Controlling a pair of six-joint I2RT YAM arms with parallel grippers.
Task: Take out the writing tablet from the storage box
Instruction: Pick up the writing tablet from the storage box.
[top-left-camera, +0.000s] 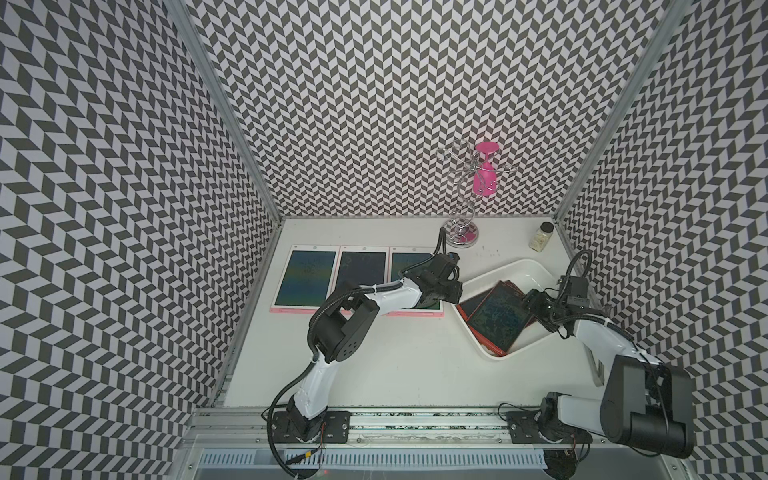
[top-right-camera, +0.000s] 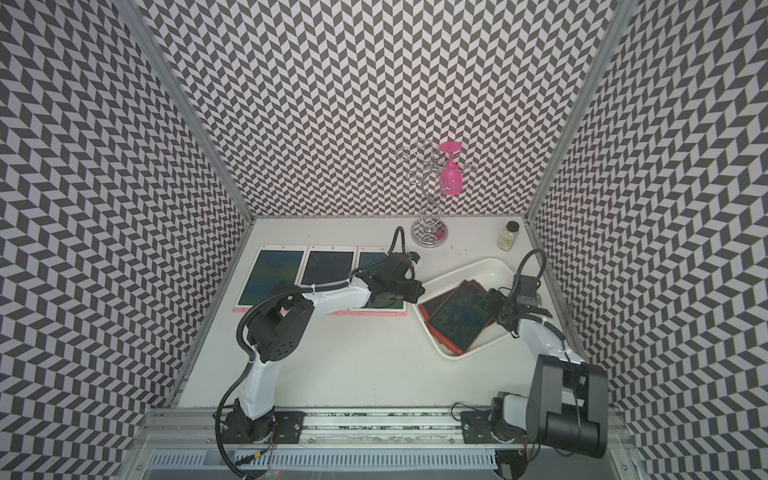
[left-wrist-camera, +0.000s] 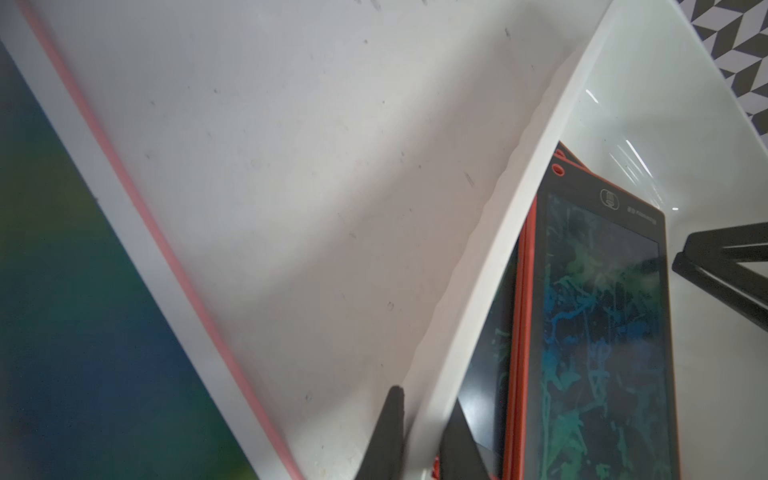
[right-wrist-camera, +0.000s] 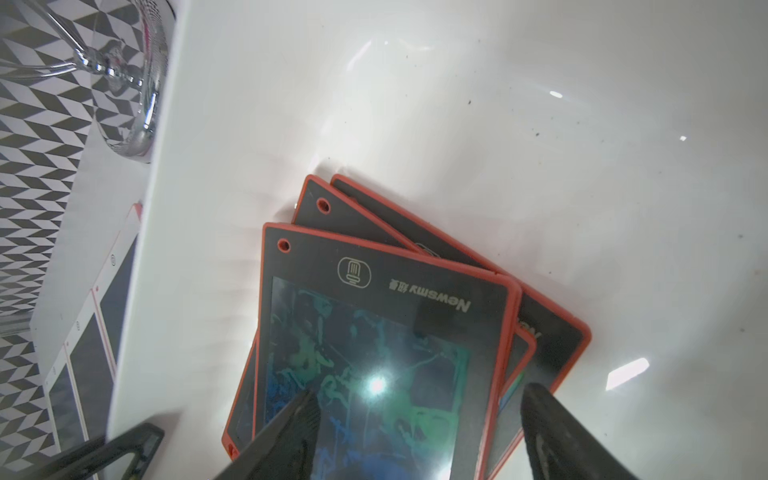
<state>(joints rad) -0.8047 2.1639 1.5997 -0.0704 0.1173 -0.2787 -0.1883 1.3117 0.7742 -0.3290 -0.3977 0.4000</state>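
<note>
Right wrist view, writing tablet (right-wrist-camera: 374, 332) beneath right hand (right-wrist-camera: 419, 388)

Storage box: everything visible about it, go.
The storage box is a shallow white plastic tray, rectangular with rounded corners and a raised rim. It lies flat, turned diagonally, at the right of the white table. Inside, a fanned stack of red-framed dark-screen writing tablets lies toward its near end. Fingers of the left gripper straddle its rim; contact unclear. The open right gripper hangs over the stack.
</note>
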